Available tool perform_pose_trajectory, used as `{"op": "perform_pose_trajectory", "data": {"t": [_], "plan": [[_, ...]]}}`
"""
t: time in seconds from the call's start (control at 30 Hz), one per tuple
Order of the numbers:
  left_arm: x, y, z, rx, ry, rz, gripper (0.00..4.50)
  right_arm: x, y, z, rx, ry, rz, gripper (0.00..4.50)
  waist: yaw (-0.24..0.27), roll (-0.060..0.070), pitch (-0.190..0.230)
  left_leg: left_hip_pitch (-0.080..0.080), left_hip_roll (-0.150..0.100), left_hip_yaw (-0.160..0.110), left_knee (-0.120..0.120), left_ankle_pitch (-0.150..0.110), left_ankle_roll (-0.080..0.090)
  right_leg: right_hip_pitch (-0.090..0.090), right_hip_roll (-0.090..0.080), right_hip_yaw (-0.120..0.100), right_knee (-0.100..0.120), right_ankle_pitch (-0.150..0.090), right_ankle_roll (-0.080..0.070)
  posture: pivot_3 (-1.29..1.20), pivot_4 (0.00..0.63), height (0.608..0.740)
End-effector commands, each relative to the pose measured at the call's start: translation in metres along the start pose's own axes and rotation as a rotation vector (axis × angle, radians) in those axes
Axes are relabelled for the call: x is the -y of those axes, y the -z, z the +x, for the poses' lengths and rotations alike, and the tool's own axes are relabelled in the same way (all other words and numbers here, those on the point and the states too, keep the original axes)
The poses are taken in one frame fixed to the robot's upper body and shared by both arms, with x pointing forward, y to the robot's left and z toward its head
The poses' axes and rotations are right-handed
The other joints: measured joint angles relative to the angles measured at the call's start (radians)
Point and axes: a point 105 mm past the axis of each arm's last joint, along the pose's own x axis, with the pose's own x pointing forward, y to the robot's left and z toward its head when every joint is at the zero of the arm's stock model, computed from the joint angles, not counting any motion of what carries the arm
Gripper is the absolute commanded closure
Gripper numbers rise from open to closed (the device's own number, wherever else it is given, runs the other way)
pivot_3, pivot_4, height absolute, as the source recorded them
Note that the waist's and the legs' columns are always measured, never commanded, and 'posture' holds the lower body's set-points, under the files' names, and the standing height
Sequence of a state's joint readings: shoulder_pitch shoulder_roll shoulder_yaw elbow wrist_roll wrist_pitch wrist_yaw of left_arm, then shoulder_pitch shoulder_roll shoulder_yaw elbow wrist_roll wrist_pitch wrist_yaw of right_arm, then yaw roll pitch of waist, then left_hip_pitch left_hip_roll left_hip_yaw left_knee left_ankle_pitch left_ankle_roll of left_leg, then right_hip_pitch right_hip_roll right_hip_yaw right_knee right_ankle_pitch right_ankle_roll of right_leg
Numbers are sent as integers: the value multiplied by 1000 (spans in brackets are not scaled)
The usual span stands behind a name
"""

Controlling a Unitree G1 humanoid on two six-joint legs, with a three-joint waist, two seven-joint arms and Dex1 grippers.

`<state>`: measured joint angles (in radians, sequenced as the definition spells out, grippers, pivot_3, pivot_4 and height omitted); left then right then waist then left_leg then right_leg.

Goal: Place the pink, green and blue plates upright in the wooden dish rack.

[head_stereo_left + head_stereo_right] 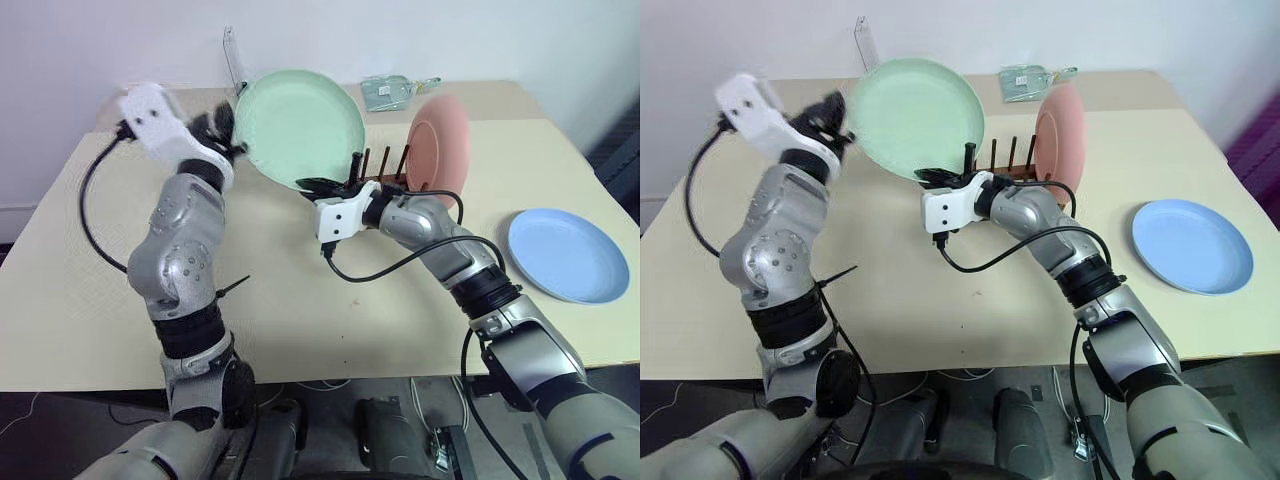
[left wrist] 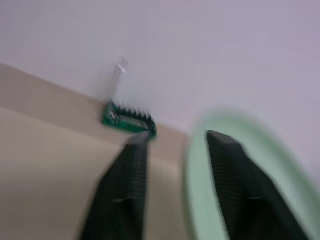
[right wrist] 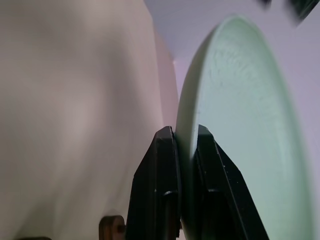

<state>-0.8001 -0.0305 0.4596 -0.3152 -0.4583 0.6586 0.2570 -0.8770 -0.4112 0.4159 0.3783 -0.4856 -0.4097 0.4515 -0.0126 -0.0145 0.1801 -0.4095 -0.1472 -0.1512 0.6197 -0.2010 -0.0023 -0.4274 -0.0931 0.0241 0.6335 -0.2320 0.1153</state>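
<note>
Surface [image 1: 300, 300] holds blue plate [image 1: 566, 254] flat, far right. Green plate [image 1: 298, 125] upright in air, left of wooden dish rack [image 1: 380, 172]; pink plate [image 1: 437, 140] already racked. Right pincer [image 3: 186, 150] clamped on green rim; left pincer [image 2: 175, 165] fingers apart around opposite edge. Risk: single-rim grip, plate may pivot, knock pegs or pink plate.

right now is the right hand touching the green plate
Touching. The right wrist view shows the right hand with both black fingers pressed against the rim of the green plate, one on each face, no gap.
</note>
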Motion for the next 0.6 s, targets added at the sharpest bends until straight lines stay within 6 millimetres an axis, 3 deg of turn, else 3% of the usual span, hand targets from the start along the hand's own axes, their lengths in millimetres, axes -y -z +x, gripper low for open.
{"op": "perform_pose_trajectory", "data": {"t": [0.03,0.13,0.2,0.27,0.37,0.47,0.6], "plan": [[-36,-57,2,247,-142,-22,1630,34,-3,-12,30,126,28,4500,-2,0,0,0,1,0,0,0,0,0,1,0,0,0,0,0,150,740],[-52,-68,4,272,-175,109,1630,49,0,-22,46,183,118,4500,-1,0,0,1,2,2,-1,-1,-1,0,3,2,0,0,-1,0,150,740],[-54,-57,5,195,-88,359,1630,70,-3,-33,102,256,317,4500,0,0,0,1,2,2,-1,-1,-1,0,3,2,-1,0,-1,0,150,740],[-54,-21,2,22,56,556,1630,92,-4,-47,181,328,594,4500,1,0,0,1,2,2,-1,-1,-1,0,3,2,-1,1,-1,0,150,740],[-46,33,-22,-181,287,644,1630,116,1,-68,275,411,962,4500,7,1,0,1,2,1,-1,-3,3,0,3,3,-1,1,-2,0,150,740],[-27,79,-57,-359,547,627,1630,118,5,-81,318,407,1247,4500,4,1,0,1,3,0,-1,-5,6,0,3,3,-2,2,-4,0,150,740],[6,104,-101,-465,853,543,1630,109,12,-85,263,402,1395,4500,-3,3,1,1,5,2,-6,-4,5,-3,2,3,-2,3,-5,0,150,740]]}}
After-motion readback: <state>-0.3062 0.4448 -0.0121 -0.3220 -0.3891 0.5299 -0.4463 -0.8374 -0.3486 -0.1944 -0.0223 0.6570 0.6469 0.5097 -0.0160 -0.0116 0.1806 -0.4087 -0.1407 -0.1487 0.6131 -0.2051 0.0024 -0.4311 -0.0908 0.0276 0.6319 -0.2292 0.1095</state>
